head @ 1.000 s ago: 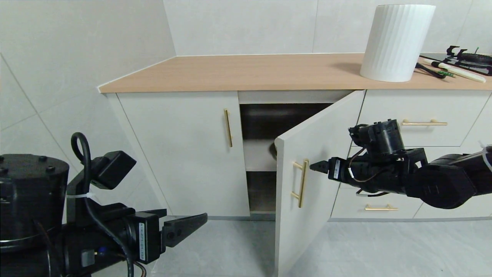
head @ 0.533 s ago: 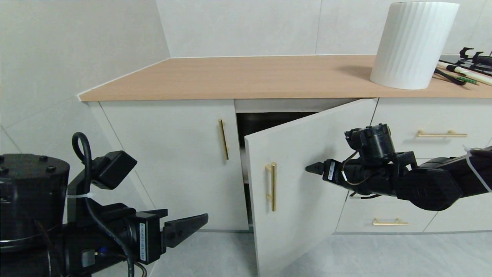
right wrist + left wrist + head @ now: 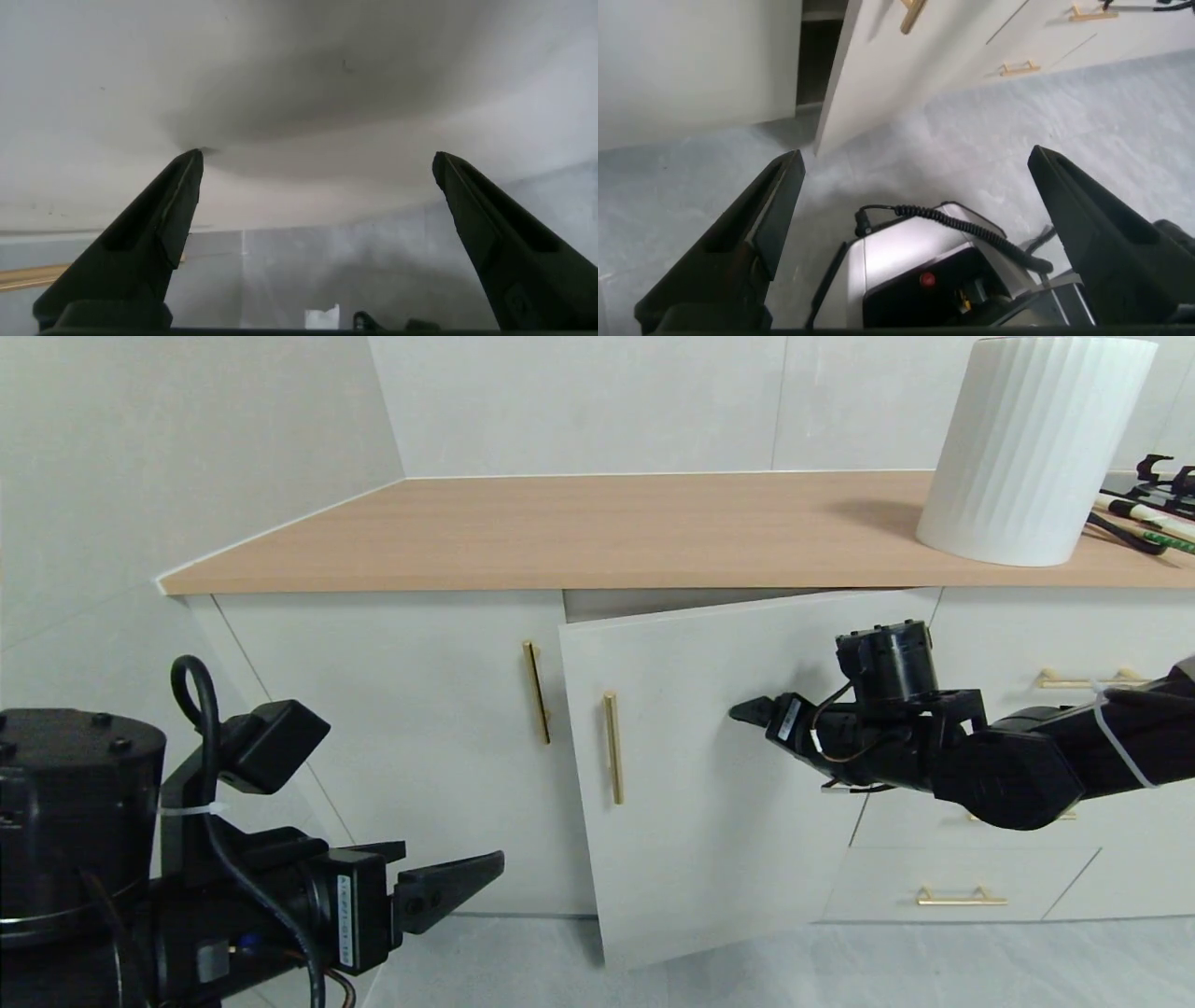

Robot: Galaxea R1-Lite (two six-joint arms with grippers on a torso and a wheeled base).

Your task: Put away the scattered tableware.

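Right tool spread wide, tips at door, 3 o'clock of handle, likely to push it shut. Left tool open, parked at 7 o'clock.

utensils | black, white, green-marked; possibly chopsticks | lying flat on countertop, just beside white ribbed container

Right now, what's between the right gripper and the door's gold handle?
Just bare white cabinet door, from black right gripper to gold bar handle, in the head view.

Pale grey tiles cover the walls. A wooden countertop tops white cabinets with brass handles. The floor is grey.
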